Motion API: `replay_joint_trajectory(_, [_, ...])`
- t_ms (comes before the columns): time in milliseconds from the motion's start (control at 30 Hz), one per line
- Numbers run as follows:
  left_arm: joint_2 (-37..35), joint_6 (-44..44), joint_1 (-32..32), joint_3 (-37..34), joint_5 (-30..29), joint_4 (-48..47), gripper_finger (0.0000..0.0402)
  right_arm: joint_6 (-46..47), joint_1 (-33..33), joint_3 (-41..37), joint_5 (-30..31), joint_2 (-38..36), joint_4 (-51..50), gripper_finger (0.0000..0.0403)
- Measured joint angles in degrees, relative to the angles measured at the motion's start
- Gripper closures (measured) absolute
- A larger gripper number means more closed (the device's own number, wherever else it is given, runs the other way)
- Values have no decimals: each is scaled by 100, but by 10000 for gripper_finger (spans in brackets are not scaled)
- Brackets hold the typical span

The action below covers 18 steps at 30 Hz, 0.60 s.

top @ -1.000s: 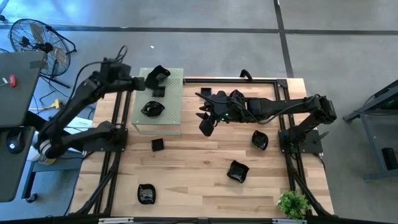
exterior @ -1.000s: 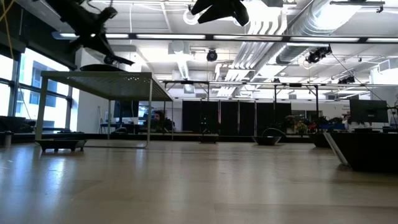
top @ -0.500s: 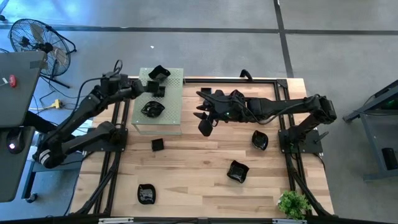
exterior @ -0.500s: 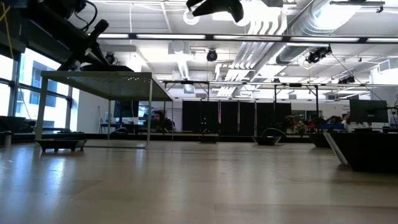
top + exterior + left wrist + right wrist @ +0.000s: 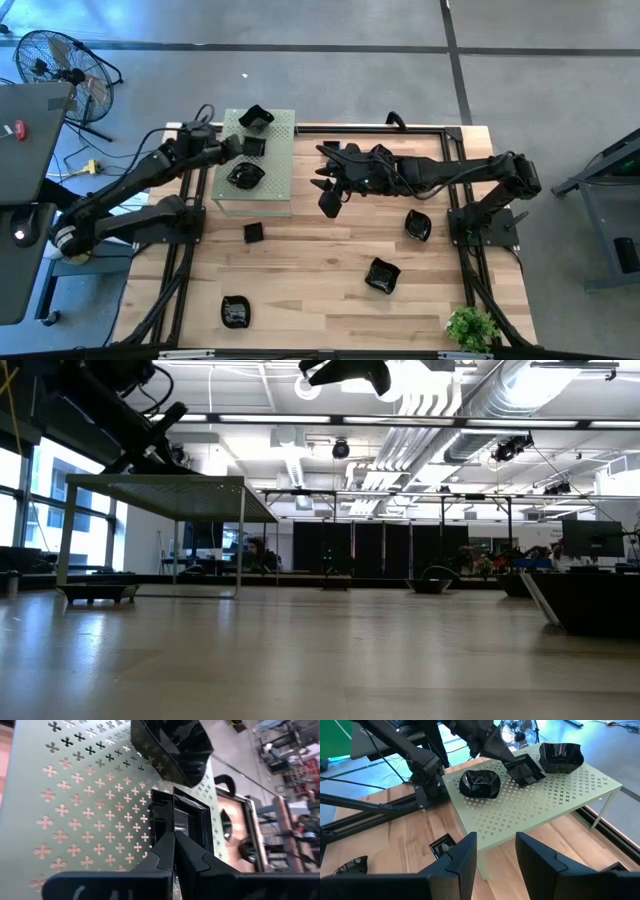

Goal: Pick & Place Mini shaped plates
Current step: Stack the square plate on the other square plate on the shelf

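Three glossy black mini plates sit on the pale green perforated board [image 5: 255, 190]: a wavy bowl [image 5: 256, 117], a small square plate [image 5: 254, 146] and a leaf-rimmed plate [image 5: 244, 174]. More plates lie on the wood: two small squares [image 5: 253, 232] and three larger ones [image 5: 236, 311], [image 5: 382, 274], [image 5: 418, 225]. My left gripper [image 5: 174, 840] is shut, low over the board, with its tips at the small square plate [image 5: 186, 817]. My right gripper [image 5: 331, 203] hovers open above the table's middle, touching nothing. My left gripper's shut fingertips [image 5: 167, 842] come slanting down from the table's left side and meet the rim [image 5: 161, 815] of the small square plate on that side. The rim is pinched between them. The plate rests flat on the board.
The board stands on thin legs at the table's far left. A small green plant [image 5: 471, 326] sits at the near right corner. Black frame rails [image 5: 462, 240] run along both table sides. Bare wood lies in the middle [image 5: 320, 260]. A fan [image 5: 60, 62] stands off the table.
My left gripper has come down low over the board, ending at the small square plate. The wavy bowl stays on the board. The right arm has kept still.
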Motion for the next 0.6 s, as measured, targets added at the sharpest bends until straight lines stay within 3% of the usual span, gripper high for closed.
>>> replay_joint_trajectory(167, [17, -2, -250, 0, -488, 293, 401, 0, 0, 0, 2, 2, -1, 272])
replay_joint_trajectory(367, [103, -158, -244, 0, -354, 273, 394, -2, 2, 0, 0, 2, -3, 272])
replay_joint_trajectory(600, [352, -199, -243, 0, -95, 302, 360, -2, 4, 0, -16, 2, -3, 272])
